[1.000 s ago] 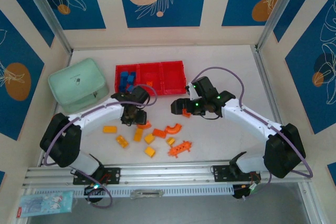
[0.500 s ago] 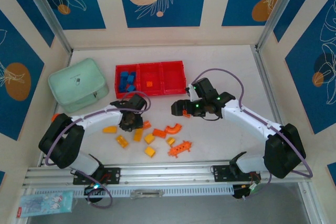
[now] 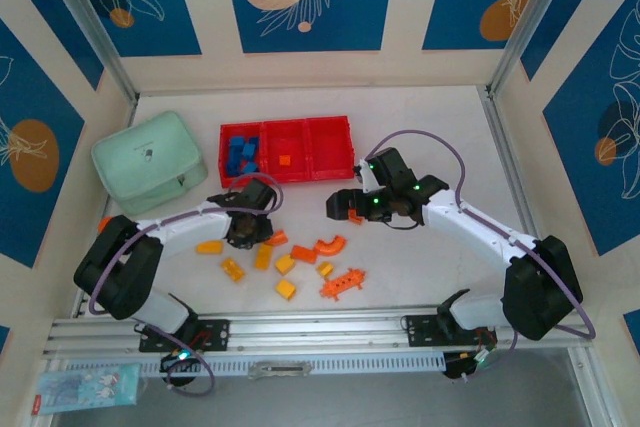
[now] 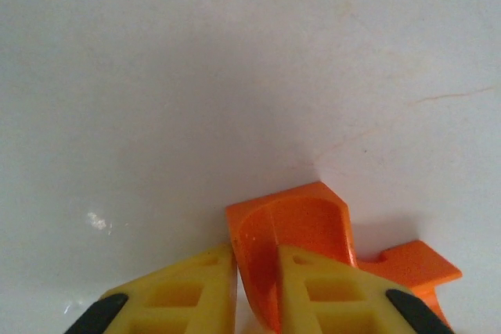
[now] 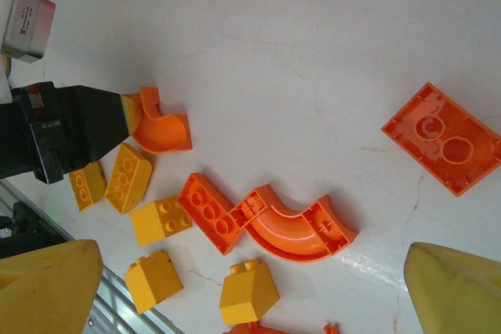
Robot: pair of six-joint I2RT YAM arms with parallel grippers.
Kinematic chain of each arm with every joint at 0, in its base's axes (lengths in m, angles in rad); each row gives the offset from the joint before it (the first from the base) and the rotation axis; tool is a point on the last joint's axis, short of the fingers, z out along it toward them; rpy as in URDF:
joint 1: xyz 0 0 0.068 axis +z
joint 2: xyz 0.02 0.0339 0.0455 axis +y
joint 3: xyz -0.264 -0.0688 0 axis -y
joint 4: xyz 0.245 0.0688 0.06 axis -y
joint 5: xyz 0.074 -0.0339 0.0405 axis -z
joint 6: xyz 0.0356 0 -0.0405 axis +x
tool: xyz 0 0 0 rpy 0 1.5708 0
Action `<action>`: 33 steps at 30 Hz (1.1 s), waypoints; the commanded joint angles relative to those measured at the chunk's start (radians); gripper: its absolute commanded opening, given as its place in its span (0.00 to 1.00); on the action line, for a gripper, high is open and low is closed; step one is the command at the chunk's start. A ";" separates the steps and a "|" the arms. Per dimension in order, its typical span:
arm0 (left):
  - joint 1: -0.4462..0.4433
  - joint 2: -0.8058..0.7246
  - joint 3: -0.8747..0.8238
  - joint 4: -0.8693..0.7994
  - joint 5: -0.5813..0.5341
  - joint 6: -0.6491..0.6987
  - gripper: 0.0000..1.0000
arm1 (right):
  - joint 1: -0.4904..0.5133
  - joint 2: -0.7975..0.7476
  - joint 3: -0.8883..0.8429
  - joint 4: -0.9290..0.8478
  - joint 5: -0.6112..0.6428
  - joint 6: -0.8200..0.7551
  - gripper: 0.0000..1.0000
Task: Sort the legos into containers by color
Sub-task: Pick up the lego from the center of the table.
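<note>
My left gripper (image 3: 248,230) is down on the table left of the loose pile, shut on a curved orange lego (image 4: 293,232); its yellow fingers (image 4: 184,295) pinch one wall of the piece. The right wrist view shows that same orange lego (image 5: 160,127) at the tip of the left gripper (image 5: 117,119). My right gripper (image 3: 340,205) hovers open above the pile, with an orange arch (image 5: 297,228) and an orange brick (image 5: 210,213) below it. The red tray (image 3: 335,147) holds blue legos (image 3: 240,154) in its left compartment and one orange lego (image 3: 286,159) in the middle one.
Yellow bricks (image 3: 286,289) and an orange spiky piece (image 3: 343,282) lie near the front rail. An orange brick (image 5: 442,138) lies apart to the right. A mint green box (image 3: 150,162) stands left of the tray.
My left gripper has dropped slightly toward the pile and closed on the curved orange lego. The right arm has not moved.
</note>
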 commanded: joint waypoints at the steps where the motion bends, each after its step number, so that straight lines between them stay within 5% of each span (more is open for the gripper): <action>1: 0.020 0.024 -0.025 0.016 0.012 -0.018 0.16 | -0.006 -0.007 -0.009 -0.005 -0.025 -0.012 0.99; 12: 0.030 -0.007 0.000 0.033 -0.001 -0.029 0.00 | -0.009 -0.013 -0.003 -0.016 -0.015 -0.017 0.99; 25: 0.029 -0.150 0.195 -0.059 -0.026 0.068 0.00 | -0.034 -0.009 0.057 -0.025 -0.029 -0.029 0.99; 33: 0.111 0.061 0.520 -0.124 -0.062 0.252 0.00 | -0.081 -0.002 0.096 0.012 -0.024 0.000 0.99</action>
